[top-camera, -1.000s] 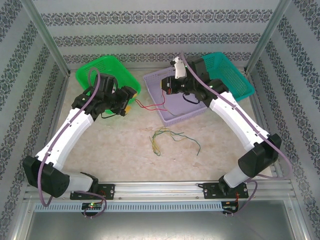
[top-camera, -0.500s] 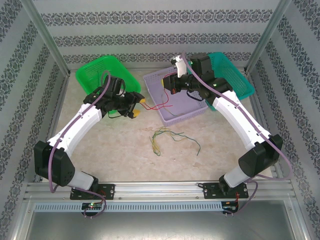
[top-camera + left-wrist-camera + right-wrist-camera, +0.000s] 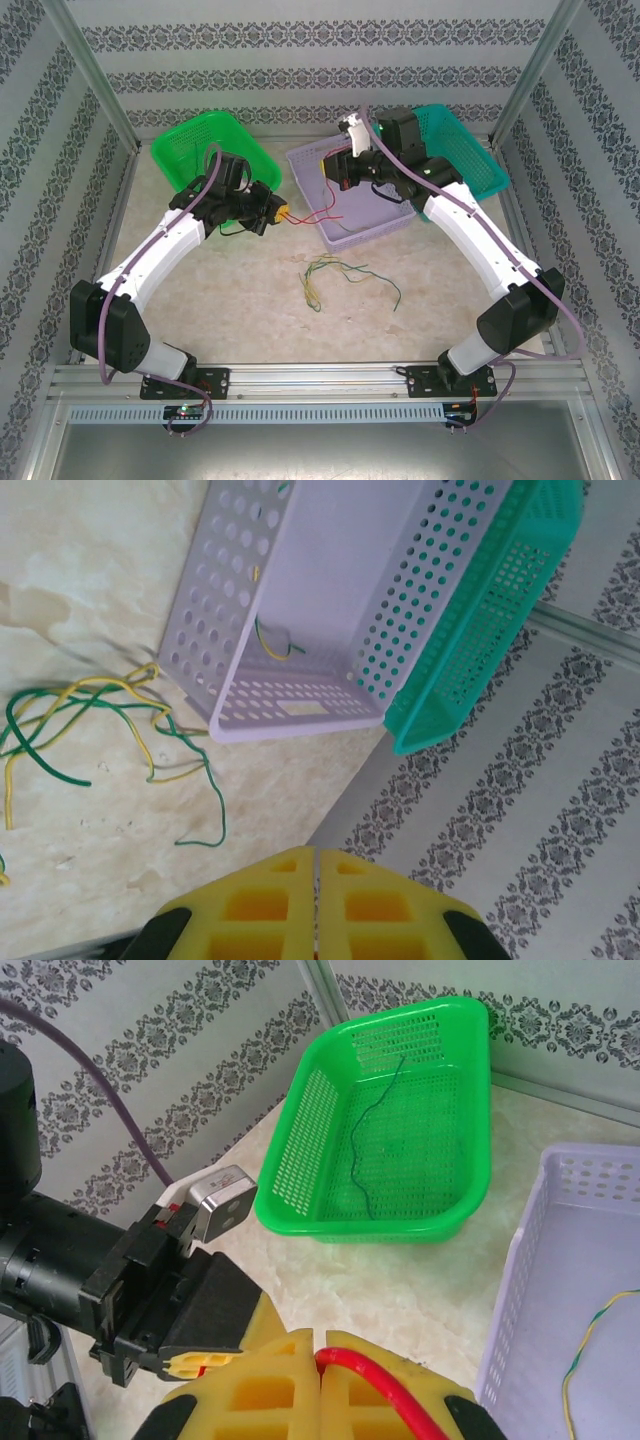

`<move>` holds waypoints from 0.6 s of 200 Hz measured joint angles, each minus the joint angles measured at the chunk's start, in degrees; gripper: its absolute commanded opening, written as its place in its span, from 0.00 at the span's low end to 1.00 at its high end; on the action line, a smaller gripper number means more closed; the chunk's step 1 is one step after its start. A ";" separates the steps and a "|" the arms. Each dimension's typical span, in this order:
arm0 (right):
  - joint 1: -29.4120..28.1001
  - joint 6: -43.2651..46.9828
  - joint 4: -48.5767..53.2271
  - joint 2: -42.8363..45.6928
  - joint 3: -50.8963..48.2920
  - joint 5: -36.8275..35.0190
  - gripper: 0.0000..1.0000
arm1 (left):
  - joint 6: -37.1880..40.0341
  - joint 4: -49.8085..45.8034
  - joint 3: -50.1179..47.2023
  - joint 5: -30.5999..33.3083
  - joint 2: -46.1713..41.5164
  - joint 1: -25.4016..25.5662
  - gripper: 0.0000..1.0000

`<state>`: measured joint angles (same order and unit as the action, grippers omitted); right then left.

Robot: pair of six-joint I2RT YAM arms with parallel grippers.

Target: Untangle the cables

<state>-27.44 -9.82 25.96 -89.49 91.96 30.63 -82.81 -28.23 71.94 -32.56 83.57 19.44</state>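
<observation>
A red cable (image 3: 318,213) stretches between my two grippers, over the purple basket's (image 3: 370,228) near-left corner. My right gripper (image 3: 336,185) is shut on one end; the red cable (image 3: 385,1380) comes out between its yellow fingers, at the right gripper (image 3: 320,1335). My left gripper (image 3: 281,211) is shut on a bend of the cable, short of its other end. The left gripper (image 3: 316,850) has its jaws pressed together. A loose tangle of green and yellow cables (image 3: 330,272) lies on the table, also in the left wrist view as green and yellow cables (image 3: 90,710).
A green basket (image 3: 380,1228) at the back left holds one dark thin cable (image 3: 365,1150). The purple basket (image 3: 300,695) holds a yellow-green cable (image 3: 272,645). A teal basket (image 3: 470,160) stands behind it at the right. Patterned walls enclose the table.
My left gripper swung right toward the red cable's free end and closed from open to shut. The right gripper stayed shut, holding the cable over the purple basket.
</observation>
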 measured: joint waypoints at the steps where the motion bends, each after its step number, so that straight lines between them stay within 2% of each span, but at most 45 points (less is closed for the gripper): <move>1: -0.13 0.02 0.02 0.00 -0.02 -0.07 0.00 | -0.02 0.00 -0.04 0.11 0.00 0.00 0.00; 52: -9.33 1.44 1.31 4.98 -4.24 -6.32 0.00 | -1.29 -2.67 -0.20 9.97 -0.46 0.00 0.00; 101: -18.95 0.02 -0.11 11.41 -8.50 -19.65 0.00 | -3.78 -5.86 -0.20 19.47 -3.10 0.07 0.00; 109: -19.69 -0.28 -0.46 11.58 -8.57 -21.46 0.00 | -4.09 -5.86 -0.20 20.09 -3.34 0.07 0.06; 120: -19.93 -0.26 -1.01 11.65 -8.74 -23.37 0.00 | -4.15 -5.88 -0.20 20.50 -3.48 0.07 0.22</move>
<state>-47.37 -10.09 24.95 -77.84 83.22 7.27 -86.96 -34.11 71.75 -12.05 80.09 19.51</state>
